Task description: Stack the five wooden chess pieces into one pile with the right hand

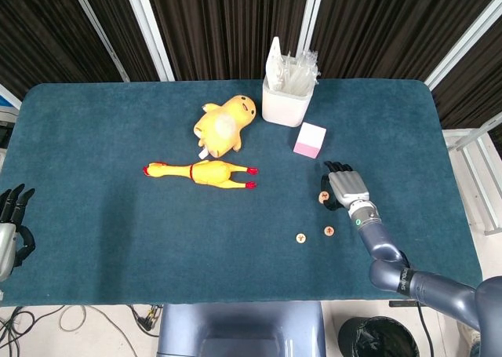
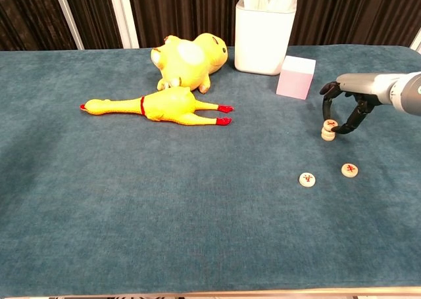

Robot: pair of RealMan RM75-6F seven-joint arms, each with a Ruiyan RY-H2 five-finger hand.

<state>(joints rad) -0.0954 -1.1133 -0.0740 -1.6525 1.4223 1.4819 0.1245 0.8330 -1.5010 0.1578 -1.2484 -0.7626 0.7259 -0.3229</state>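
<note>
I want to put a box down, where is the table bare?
Bare cloth in front of the rubber chicken, along the near edge. Crowded at the far middle around the white bin and pink block, and by the right hand over the stack.
</note>
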